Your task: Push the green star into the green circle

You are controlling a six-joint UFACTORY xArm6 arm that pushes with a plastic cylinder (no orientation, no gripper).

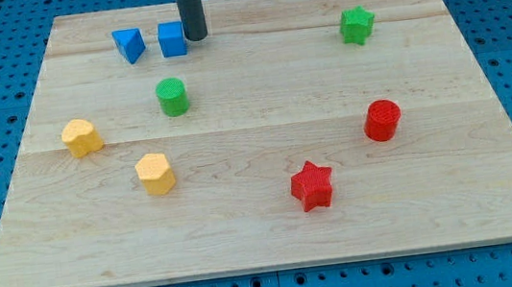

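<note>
The green star (357,25) lies near the view's top right of the wooden board. The green circle (172,96) stands left of centre, far from the star. My tip (194,38) is at the view's top, touching or just beside the right side of the blue cube (172,39). It is above and slightly right of the green circle and well to the left of the green star.
A blue triangle (129,45) lies left of the blue cube. Two yellow blocks (81,137) (155,172) lie at the left. A red cylinder (382,119) and a red star (312,185) lie at the right and lower middle. The board's edge (270,265) runs along the bottom.
</note>
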